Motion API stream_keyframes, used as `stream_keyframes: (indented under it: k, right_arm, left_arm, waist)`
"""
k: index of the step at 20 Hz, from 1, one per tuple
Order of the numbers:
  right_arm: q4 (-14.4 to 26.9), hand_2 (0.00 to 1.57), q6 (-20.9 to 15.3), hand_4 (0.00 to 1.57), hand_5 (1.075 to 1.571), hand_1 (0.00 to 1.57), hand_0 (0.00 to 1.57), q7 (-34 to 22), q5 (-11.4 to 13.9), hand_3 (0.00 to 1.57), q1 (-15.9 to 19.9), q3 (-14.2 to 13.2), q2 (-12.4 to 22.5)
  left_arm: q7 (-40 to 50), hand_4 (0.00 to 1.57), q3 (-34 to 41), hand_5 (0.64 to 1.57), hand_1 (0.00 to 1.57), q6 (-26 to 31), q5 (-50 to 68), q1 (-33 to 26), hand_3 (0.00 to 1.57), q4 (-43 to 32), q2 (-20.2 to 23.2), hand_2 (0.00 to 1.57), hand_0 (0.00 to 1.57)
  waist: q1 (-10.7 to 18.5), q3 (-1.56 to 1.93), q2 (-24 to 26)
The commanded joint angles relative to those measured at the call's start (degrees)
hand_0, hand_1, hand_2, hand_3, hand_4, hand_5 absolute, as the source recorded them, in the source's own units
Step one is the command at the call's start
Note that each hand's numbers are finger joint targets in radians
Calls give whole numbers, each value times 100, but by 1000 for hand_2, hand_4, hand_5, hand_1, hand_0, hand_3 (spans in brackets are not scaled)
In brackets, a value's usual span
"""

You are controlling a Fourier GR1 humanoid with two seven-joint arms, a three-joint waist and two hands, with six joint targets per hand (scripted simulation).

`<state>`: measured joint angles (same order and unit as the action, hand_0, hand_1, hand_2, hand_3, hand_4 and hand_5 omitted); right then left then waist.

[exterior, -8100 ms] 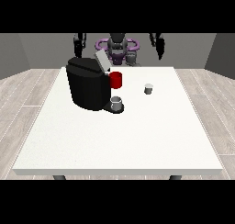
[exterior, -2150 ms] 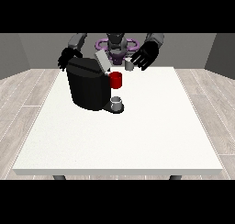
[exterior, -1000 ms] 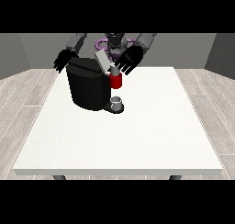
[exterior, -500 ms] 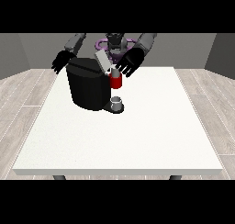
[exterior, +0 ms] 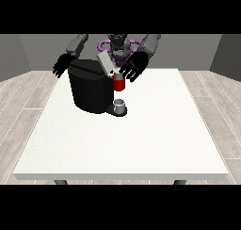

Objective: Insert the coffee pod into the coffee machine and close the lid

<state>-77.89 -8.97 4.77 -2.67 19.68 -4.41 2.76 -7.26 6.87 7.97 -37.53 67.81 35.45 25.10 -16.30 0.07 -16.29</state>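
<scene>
No writing shows on your coffee machine (exterior: 90,90); the hand at the view's right (exterior: 133,67), fingers spread, stays at the raised lid (exterior: 105,63), at the machine's one o'clock.

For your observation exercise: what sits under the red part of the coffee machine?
A small grey cup stands on the machine's base under the red part. The cup's inside cannot be seen. The hand at the view's right hovers above.

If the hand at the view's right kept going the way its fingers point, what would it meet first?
Probably the coffee machine's red front part just below its raised lid; the hand at the view's right is already close, though depth is unclear.
</scene>
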Motion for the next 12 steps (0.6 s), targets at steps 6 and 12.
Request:
stream_keyframes:
  k: [6,12]
  right_arm:
    - [-253,0,-245,401,1571,0,0,-48,226,0,-66,283,-232]
    - [156,0,13,477,1571,0,0,288,-36,0,19,-33,-50]
  left_arm:
    - [-175,457,33,1571,1161,28,-76,-50,1058,-192,118,1195,1161]
    - [62,403,-108,1571,1085,-99,-224,63,956,-8,-135,1132,1085]
  waist:
    - [-93,-7,-63]
    - [10,-4,-88]
